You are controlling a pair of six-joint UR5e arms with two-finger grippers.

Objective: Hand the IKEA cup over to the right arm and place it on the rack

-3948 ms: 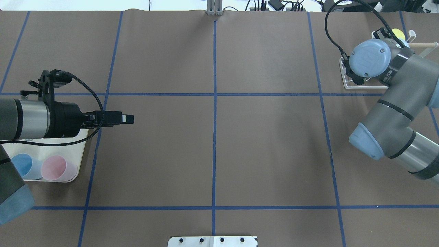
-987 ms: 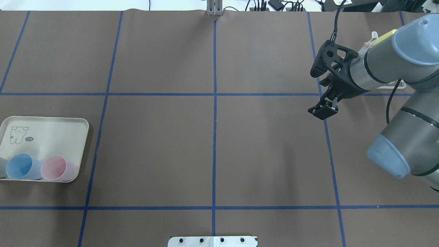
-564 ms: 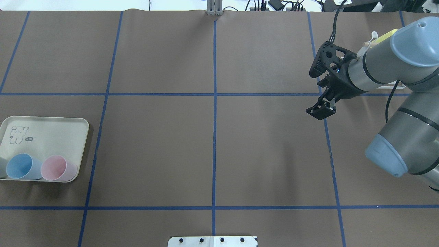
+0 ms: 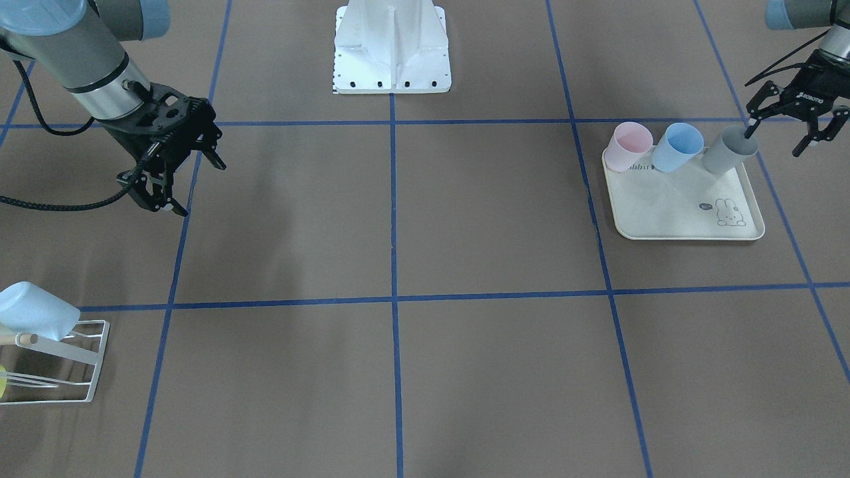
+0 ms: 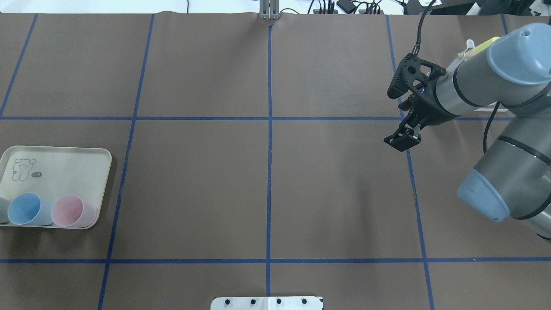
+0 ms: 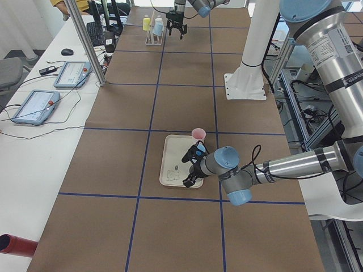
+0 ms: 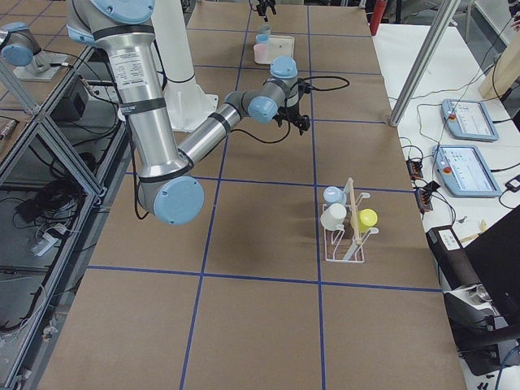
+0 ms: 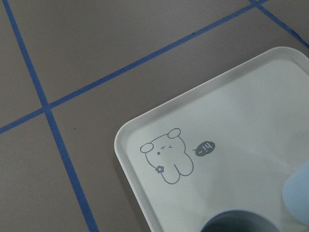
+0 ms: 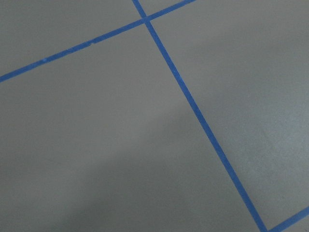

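Exterior front-facing view: I find the grey cup (image 4: 729, 150) in the robot-side corner of the tray (image 4: 664, 207), left gripper (image 4: 773, 143) fingers apart at its rim, right gripper (image 4: 196, 189) fingers apart and empty over the worktop (image 4: 465, 219); by my judgement, grasp, handover and placing on the rack (image 4: 66, 352) remain.

CAMERA LAYOUT

Overhead and front-facing views look steeply down on the counter (image 5: 193, 193) from opposite sides. Side views look along it from either end. Wrist views sit close above it; left wrist and overhead share the tray (image 5: 64, 168).
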